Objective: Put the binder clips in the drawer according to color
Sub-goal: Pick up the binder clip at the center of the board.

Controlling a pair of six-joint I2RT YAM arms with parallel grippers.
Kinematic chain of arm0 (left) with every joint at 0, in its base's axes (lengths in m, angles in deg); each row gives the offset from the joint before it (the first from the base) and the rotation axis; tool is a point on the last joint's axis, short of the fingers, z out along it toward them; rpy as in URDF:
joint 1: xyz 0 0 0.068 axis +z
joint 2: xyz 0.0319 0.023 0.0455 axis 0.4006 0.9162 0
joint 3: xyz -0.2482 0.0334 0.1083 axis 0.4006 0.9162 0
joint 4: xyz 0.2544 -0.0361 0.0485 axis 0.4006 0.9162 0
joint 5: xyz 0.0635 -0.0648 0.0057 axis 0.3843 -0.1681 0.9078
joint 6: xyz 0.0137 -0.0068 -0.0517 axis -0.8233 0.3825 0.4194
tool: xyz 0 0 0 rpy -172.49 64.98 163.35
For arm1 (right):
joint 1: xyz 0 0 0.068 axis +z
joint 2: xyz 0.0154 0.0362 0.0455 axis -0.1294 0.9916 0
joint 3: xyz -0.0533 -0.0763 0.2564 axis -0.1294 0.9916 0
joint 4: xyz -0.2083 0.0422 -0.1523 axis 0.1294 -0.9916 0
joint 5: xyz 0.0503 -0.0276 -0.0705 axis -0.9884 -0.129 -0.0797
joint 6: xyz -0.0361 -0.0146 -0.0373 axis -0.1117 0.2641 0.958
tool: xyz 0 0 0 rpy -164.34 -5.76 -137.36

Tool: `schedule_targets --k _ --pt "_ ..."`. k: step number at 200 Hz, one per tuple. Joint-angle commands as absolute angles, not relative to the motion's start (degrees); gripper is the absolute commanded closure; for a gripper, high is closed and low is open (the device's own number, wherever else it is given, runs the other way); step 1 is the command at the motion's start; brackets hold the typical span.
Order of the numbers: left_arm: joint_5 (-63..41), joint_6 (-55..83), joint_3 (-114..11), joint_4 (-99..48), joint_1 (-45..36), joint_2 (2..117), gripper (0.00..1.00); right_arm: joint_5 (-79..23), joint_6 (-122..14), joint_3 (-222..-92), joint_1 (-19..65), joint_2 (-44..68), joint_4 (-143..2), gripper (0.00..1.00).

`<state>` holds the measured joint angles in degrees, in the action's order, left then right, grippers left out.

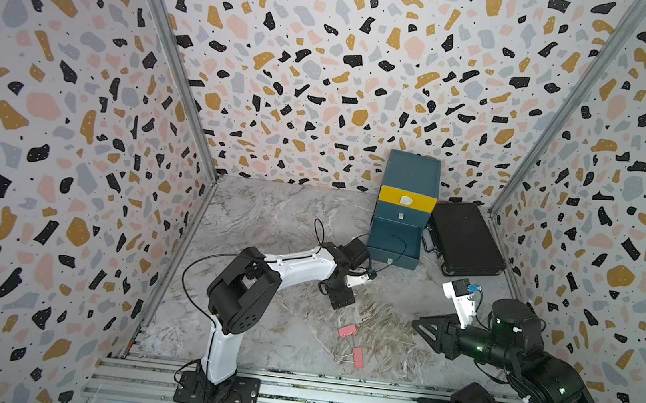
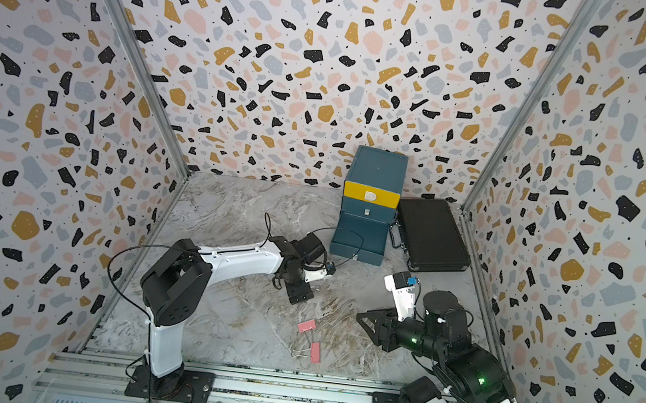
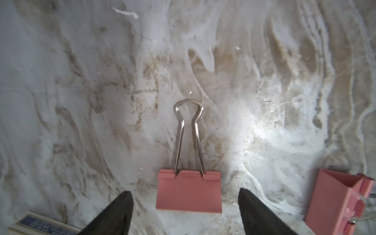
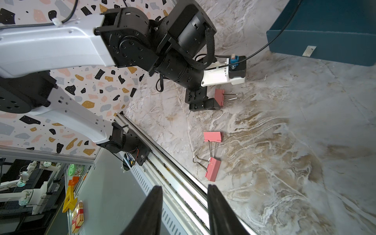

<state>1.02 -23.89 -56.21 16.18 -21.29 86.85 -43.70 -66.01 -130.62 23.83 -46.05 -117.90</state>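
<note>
The left pincer (image 3: 184,191) is released. Its two black fingers (image 3: 116,213) stand wide apart just above the grey-and-brown marbled counter (image 3: 81,81). A pink folded-metal binder clip with silver wire handles (image 3: 189,195) lies flat between them. Bare counter shows on each side of it, so neither finger touches it, and its handles point away from the pincer. A second pink binder clip (image 3: 335,203) stands on its edge close by, outside the fingers. On the other side lies a small cream card box with a dark blue label (image 3: 40,223); the pale print on the label is too blurred to read.

Apart from that pincer, nearer the front rail, a pair of pink binder clips (image 1: 347,331) (image 1: 358,357) lies on open counter in both top views. The wire handles of one reach the body of the other.

The right pincer (image 4: 184,186) hangs off to the right, also released, with nothing between its parted jaws.

The teal-blue box cabinet of three stacked drawers (image 1: 411,175) stands against the back wall, right of the middle. Its yellow top drawer front (image 1: 391,196) is shut, and the teal bottom drawer (image 1: 377,255) is pulled out toward the arms. Its small white tab handles show no readable marks. A flat black case (image 1: 463,238) lies just beside the cabinet on its right.
</note>
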Motion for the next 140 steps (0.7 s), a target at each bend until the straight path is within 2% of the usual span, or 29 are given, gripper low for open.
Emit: schedule_targets --k 1,69,95,111,140 --pt "-0.07 -22.64 -56.59 17.51 -20.86 87.99 0.15 -44.34 -65.97 -130.22 24.12 -46.41 -117.23 0.58" --pt "0.02 -22.36 -56.95 17.28 -20.72 90.57 0.26 -44.25 -66.08 -129.97 24.14 -46.64 -117.35 0.59" --pt "-0.39 -21.93 -57.01 16.4 -20.73 90.22 0.42 -44.89 -66.26 -129.49 24.13 -46.63 -116.72 0.59" --pt "-0.91 -20.25 -57.46 15.72 -20.76 89.37 0.51 -45.69 -66.43 -129.06 24.14 -46.63 -115.85 0.64" --pt "-3.81 -14.9 -60.58 14.37 -20.76 87.26 0.56 -43.05 -65.7 -128.89 24.12 -46.6 -115.67 0.65"
